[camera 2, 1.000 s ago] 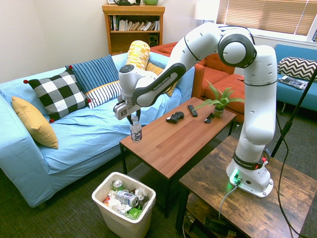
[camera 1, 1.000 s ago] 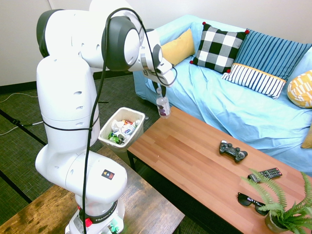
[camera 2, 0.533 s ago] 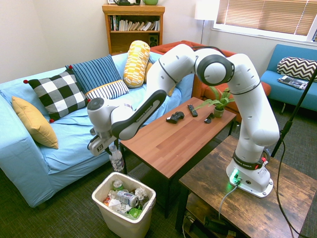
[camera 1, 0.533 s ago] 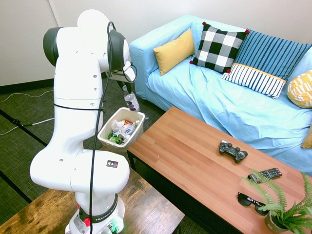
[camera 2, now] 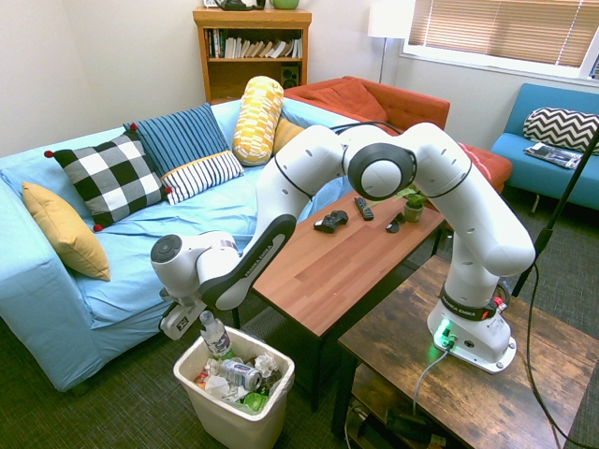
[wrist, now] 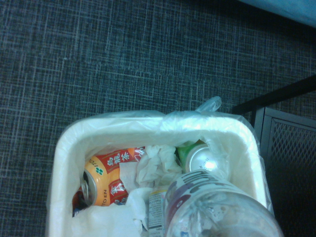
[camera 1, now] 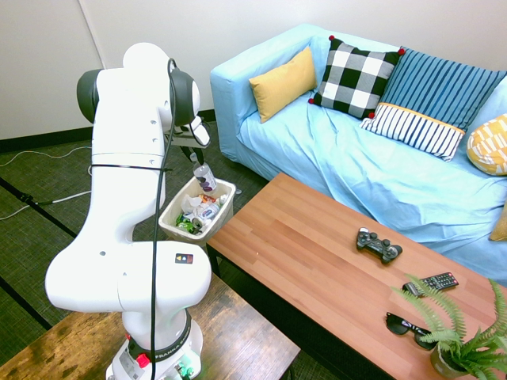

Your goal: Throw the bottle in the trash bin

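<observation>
A: Where is the bottle (camera 2: 215,334) hanging?

B: Over the trash bin (camera 2: 273,398), by its sofa-side rim; the gripper (camera 2: 200,321) is clamping its cap end.

A: Handling?

B: Looking light, thin-walled, probably slippery; gripping the neck is seeming safest.

The room around me has plain pale walls (camera 2: 112,65) and a dark woven carpet (wrist: 98,59) on the floor. A long sofa with a light blue cover (camera 2: 140,253) stands along one wall, and several cushions lie on it: a yellow one (camera 2: 58,229), a black-and-white checked one (camera 2: 112,178) and a blue striped one (camera 2: 182,136). A wooden bookshelf (camera 2: 251,51) stands in the corner behind the sofa. Beside it is an orange sofa (camera 2: 393,108), and a blue armchair (camera 2: 552,140) stands under the window. The window has closed blinds (camera 2: 505,33), and daylight comes through them. In front of the blue sofa stands a long wooden coffee table (camera 1: 317,269).
</observation>
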Available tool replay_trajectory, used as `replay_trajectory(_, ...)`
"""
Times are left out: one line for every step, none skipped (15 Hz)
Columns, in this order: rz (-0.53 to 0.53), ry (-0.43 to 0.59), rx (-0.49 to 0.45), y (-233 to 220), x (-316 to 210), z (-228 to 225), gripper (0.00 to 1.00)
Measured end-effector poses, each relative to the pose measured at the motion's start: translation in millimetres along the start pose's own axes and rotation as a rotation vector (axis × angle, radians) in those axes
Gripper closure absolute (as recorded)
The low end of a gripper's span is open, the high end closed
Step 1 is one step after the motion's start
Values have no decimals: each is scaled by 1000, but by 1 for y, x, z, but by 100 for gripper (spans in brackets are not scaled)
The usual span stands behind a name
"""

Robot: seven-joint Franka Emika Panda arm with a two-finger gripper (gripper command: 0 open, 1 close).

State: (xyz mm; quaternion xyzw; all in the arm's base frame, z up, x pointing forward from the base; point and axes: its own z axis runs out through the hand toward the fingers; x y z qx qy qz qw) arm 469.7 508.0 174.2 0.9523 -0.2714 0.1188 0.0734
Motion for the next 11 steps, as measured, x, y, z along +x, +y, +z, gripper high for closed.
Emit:
replay_trajectory(0,0,0,0,1,0,0)
replay_trajectory(1,1,-1,0,2,1,0)
replay_trajectory(3,1,-2,0,3,1,0)
replay_trajectory(3,1,-3,0,3,1,0)
replay_trajectory(2,1,-4,1,2,2,0)
replay_trajectory(1,3,-4,1,1,2,0)
replay_trajectory(1,4,-5,1,1,2,0)
replay_trajectory(2,5,-5,1,0,2,0)
replay_trajectory(5,5,-6,1,1,2,0)
replay_trajectory(9,3,-5,1,2,2,0)
replay_trajectory(13,1,-5,1,3,2,0)
